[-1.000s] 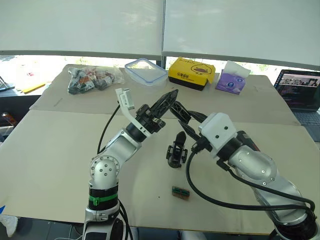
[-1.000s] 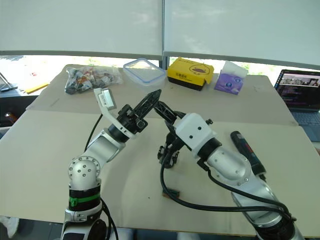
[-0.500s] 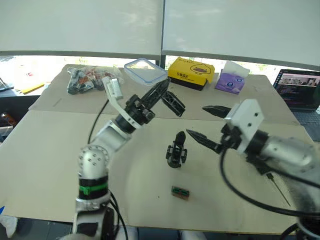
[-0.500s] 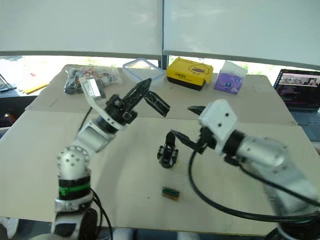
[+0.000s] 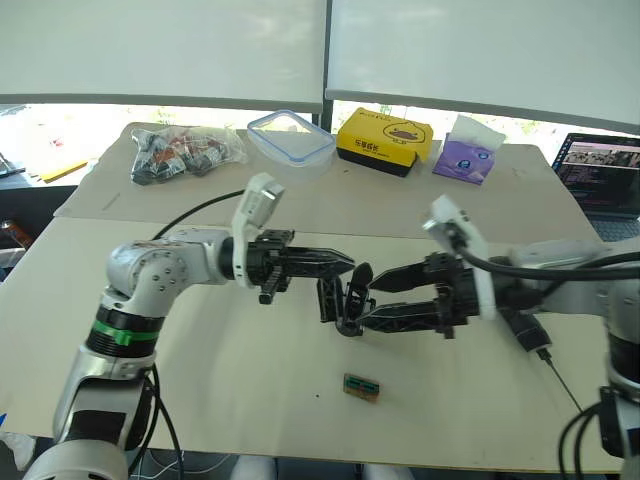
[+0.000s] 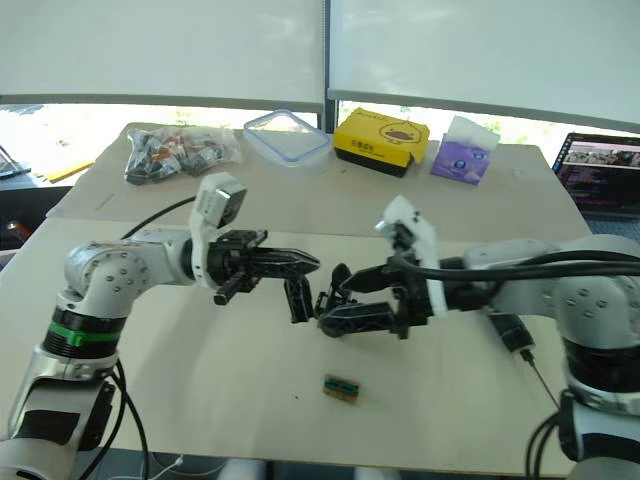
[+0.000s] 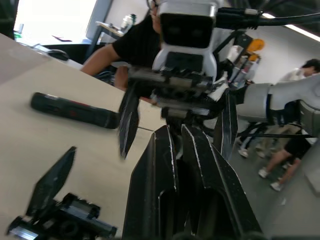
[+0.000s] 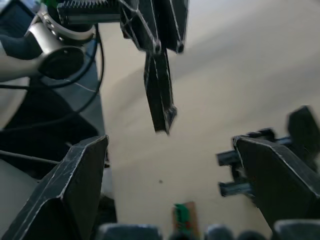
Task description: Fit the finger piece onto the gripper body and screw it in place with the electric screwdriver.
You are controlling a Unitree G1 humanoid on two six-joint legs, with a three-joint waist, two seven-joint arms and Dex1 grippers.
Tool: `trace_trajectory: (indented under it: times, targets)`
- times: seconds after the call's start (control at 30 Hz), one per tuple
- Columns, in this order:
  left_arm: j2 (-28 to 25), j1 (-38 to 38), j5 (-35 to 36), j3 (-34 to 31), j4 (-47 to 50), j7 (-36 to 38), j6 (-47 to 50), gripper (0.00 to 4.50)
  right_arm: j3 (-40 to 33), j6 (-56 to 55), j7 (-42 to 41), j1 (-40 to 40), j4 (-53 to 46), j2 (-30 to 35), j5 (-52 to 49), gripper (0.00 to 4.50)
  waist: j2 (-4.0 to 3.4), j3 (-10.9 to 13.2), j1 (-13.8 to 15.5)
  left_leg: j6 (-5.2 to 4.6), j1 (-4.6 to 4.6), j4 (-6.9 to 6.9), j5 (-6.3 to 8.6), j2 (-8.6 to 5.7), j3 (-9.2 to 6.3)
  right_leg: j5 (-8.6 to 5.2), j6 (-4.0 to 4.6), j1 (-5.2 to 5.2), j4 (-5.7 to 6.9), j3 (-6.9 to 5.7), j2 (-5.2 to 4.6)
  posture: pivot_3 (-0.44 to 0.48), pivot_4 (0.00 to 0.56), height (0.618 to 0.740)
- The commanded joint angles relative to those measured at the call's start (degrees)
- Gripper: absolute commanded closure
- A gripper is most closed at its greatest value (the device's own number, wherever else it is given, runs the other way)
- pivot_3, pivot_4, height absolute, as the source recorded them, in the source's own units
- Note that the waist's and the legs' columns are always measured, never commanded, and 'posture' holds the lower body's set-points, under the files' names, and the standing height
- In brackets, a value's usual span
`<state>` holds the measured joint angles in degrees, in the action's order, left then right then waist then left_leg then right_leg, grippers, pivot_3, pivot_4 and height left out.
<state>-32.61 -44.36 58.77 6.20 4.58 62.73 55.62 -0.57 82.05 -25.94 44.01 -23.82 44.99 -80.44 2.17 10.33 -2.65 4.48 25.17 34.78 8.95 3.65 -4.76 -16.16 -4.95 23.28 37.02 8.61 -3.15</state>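
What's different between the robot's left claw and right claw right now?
The left gripper is shut; the right gripper is wide open. The left gripper holds the finger piece, hanging from its tips; the right gripper holds nothing. Both have two black fingers and point toward each other.

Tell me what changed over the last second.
Both arms turned their grippers. The left gripper, shut on the finger piece, now points level; the open right gripper has swung in around it. Gripper body, green block and electric screwdriver stayed put.
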Motion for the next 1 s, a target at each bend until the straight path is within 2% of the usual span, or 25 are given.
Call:
trace_trajectory:
  times: [0.03,0.1,0.4,0.53,0.8,0.83,1.0]
  targets:
    - [1.3,-0.07,-0.1,-0.82,3.0,-1.24,0.81,4.5,1.33,0.21,6.17,2.09,-0.34,-2.34,-4.33,0.04,0.0,0.01,0.03,0.0,0.0,-0.01,0.0,0.01,-0.01,0.0,0.0,0.0,0.01,-0.02,0.0,0.0,0.15,0.74]
    - [2.04,0.69,0.69,-1.51,3.72,-2.11,1.68,4.5,1.72,-0.92,9.78,2.36,1.48,-3.52,-7.97,0.04,-0.01,0.01,0.03,0.0,0.01,-0.04,0.0,0.01,-0.01,-0.01,-0.01,0.0,0.01,-0.05,-0.01,0.0,0.15,0.74]
    - [3.42,1.64,2.48,-4.02,4.49,-4.17,4.69,4.5,2.91,-2.47,14.37,1.91,1.06,-2.58,-13.28,0.04,-0.02,0.03,0.0,-0.01,0.01,0.08,0.0,0.02,-0.01,0.0,-0.01,-0.01,0.05,-0.07,0.0,0.0,0.15,0.74]
    - [4.5,2.01,3.56,-5.2,4.72,-5.69,5.71,4.5,3.39,-3.22,14.96,1.13,0.4,-1.9,-13.65,1.15,-0.02,0.03,0.01,-0.01,0.01,0.13,-0.01,0.02,-0.01,0.01,-0.02,-0.03,0.06,-0.06,0.0,0.0,0.15,0.74]
    - [3.61,3.9,4.04,-5.06,7.34,-5.09,7.84,4.5,3.18,-5.29,14.64,-0.47,-0.94,-0.65,-14.53,3.97,-0.03,0.03,-0.01,-0.01,0.01,0.07,0.0,0.02,-0.01,0.01,-0.03,-0.02,0.05,-0.07,0.0,0.0,0.15,0.74]
    - [3.54,3.99,4.1,-5.09,7.5,-5.1,7.9,4.5,3.15,-5.42,14.36,-0.56,-1.08,-0.45,-14.56,4.1,-0.03,0.03,0.0,-0.01,0.01,0.06,0.0,0.03,-0.01,0.01,-0.03,-0.01,0.05,-0.07,0.01,0.0,0.15,0.74]
    - [3.42,3.4,6.78,-6.13,6.82,-5.71,9.95,4.5,2.42,-6.64,11.59,-1.93,-2.69,0.41,-13.43,4.1,-0.02,0.03,0.02,-0.01,0.01,0.15,-0.01,0.03,-0.01,0.01,-0.03,-0.04,0.06,-0.07,0.01,0.0,0.15,0.74]
